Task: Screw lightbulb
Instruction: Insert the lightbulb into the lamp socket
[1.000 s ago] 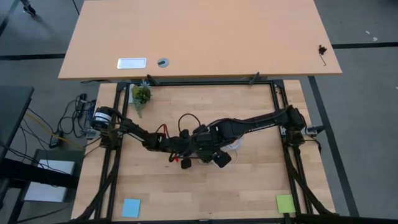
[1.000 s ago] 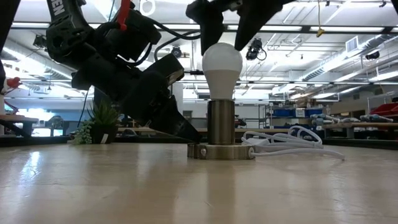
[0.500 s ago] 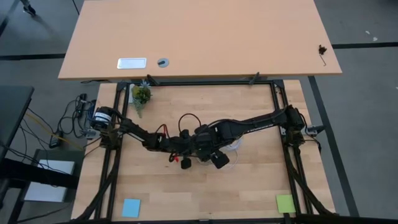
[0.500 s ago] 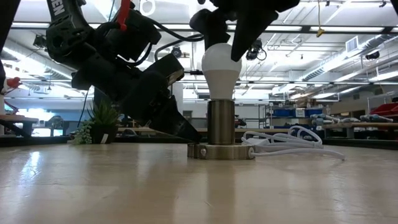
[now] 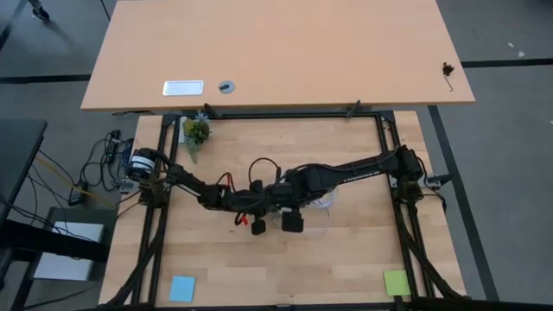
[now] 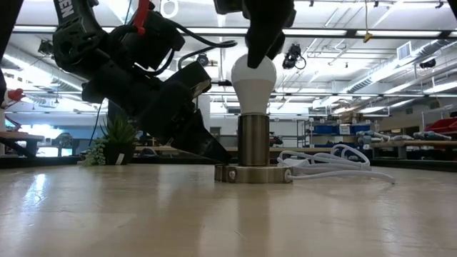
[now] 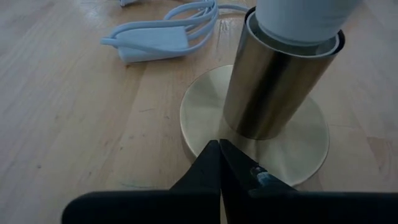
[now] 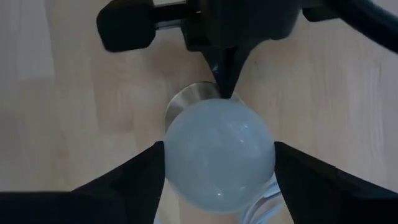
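Note:
The white lightbulb (image 6: 253,82) stands upright with its base in a metal socket tube (image 6: 253,139), which stands on a round brass disc (image 6: 253,173) at the table's middle. My right gripper (image 8: 219,163) comes down over the bulb's head and is shut on it. In the high view this gripper (image 5: 294,206) hides the bulb. My left gripper (image 7: 219,152) is shut, and its tips rest on the disc's rim on the side toward the table's left. My right gripper pinches the bulb's rounded head (image 8: 177,155) between its two fingers, one on each side. The fingers come from above, pointing down. The bulb stands upright in the socket tube. My left gripper presses its shut fingertips (image 7: 214,163) on the disc's rim (image 7: 198,134), slanting down from the table's left side (image 6: 218,153).
A coiled white cable (image 6: 335,158) lies on the table just beyond the disc, toward the right. A small potted plant (image 5: 196,132) stands at the far left. A blue note (image 5: 181,288) and a green note (image 5: 396,282) lie near the front corners.
My right gripper has turned clockwise, seen from above, about the bulb's upright axis, staying over the bulb's head. The bulb, socket and disc stay in place.

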